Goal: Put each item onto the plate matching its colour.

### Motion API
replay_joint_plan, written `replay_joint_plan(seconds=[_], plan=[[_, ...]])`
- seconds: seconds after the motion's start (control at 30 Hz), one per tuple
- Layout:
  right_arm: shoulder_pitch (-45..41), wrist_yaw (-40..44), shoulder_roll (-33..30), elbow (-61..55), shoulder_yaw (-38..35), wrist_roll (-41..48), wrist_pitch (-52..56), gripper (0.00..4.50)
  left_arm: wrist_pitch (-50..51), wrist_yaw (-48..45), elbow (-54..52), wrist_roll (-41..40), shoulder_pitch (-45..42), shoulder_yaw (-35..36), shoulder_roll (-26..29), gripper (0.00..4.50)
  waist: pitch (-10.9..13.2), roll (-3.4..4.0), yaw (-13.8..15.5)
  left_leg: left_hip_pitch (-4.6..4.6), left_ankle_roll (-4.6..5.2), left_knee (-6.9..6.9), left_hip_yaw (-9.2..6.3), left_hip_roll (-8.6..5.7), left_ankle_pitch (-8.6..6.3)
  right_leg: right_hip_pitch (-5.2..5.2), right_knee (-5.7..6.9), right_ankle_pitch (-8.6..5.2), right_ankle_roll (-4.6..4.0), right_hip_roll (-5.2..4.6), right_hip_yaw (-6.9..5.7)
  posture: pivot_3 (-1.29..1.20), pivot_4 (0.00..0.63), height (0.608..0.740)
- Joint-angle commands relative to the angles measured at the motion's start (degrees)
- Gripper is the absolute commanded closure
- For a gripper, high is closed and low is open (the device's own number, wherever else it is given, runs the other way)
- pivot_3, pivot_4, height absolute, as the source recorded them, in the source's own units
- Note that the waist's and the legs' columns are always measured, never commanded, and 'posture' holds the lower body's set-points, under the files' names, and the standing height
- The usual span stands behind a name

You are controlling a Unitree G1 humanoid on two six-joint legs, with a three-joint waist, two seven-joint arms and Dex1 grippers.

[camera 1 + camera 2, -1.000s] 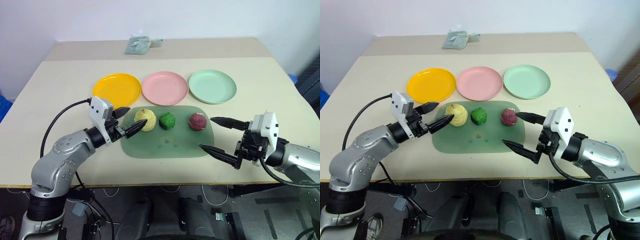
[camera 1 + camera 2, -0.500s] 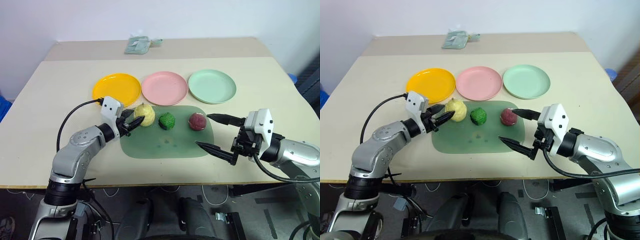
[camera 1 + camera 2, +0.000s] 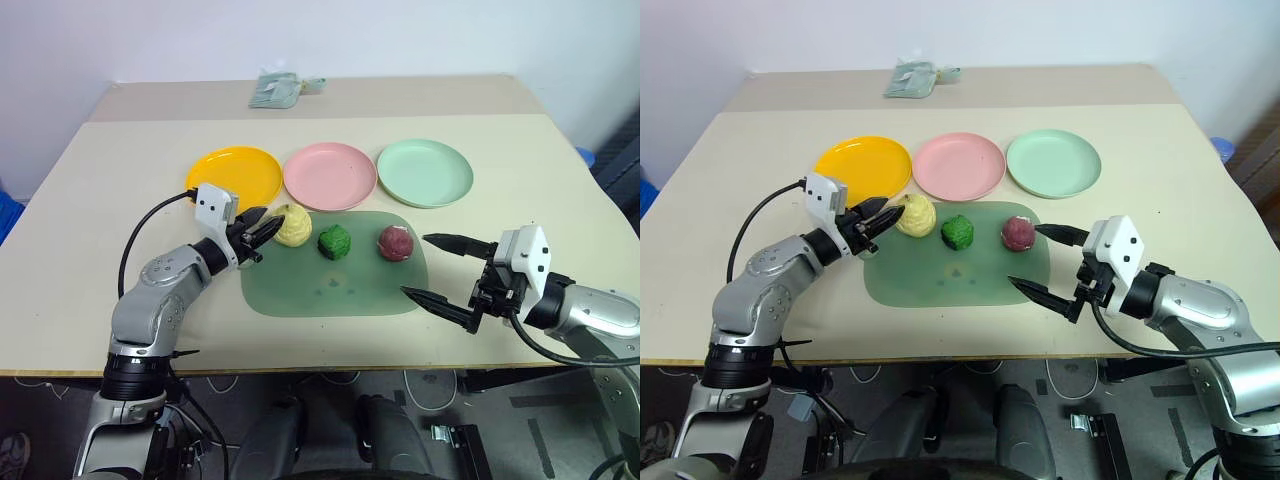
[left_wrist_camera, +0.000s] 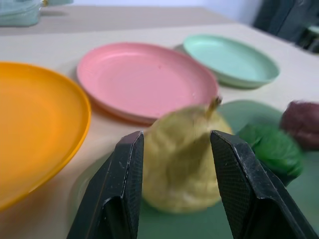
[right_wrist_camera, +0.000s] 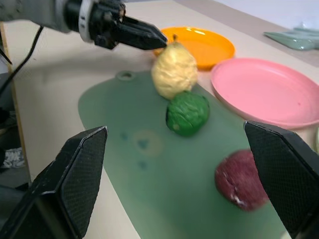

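Straddling the pale yellow pear-shaped lumpy ball (image 4: pixel 182 162) at the translucent green mat's (image 3: pixel 335 290) plate-side corner, left gripper (image 3: pixel 262 231) narrowed, not visibly clamping, stem up; right gripper (image 3: pixel 442 270) gaping wide off the mat's opposite end.

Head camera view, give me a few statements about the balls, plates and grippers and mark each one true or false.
1. The yellow ball lies on the green mat. True.
2. The red ball sits on the pink plate. False: it lies on the mat.
3. The right gripper is open. True.
4. The green ball lies between the other two balls. True.
5. The left gripper is at the red ball. False: it is at the yellow ball.
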Motion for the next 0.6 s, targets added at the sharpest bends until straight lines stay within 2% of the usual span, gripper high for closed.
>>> replay_joint_plan(seconds=[0.03, 0.13, 0.6], plan=[[0.67, 0.6, 0.22, -0.25, -1.6, -0.25, -2.53, 0.0, 1.18, -1.31, -1.43, -0.25, -1.2, 0.69, 2.04, 1.53, 0.0, 0.0, 0.03, 0.0, 0.0, 0.0, 0.0, 0.0, 0.0, 0.0, 0.0, 0.0, 0.0, 0.0, 0.0, 0.0, 0.15, 0.74], [0.87, 0.24, 0.33, -0.38, -1.66, -0.25, -2.9, 0.0, 0.68, -1.63, -0.76, 1.02, -1.77, -0.18, 2.81, 0.03, 0.0, 0.0, 0.05, 0.0, 0.0, 0.0, 0.0, 0.0, 0.0, 0.0, 0.0, 0.0, 0.0, 0.0, 0.0, 0.0, 0.15, 0.74], [2.17, -2.09, 0.42, -1.84, -2.14, -0.33, -3.53, 0.0, -7.42, -0.05, 6.86, 10.21, -7.58, -3.86, 1.02, 0.03, 0.0, -0.01, 0.1, 0.0, 0.0, 0.02, 0.0, -0.01, 0.0, 0.02, 0.0, 0.02, 0.02, 0.0, 0.0, 0.0, 0.15, 0.74]])
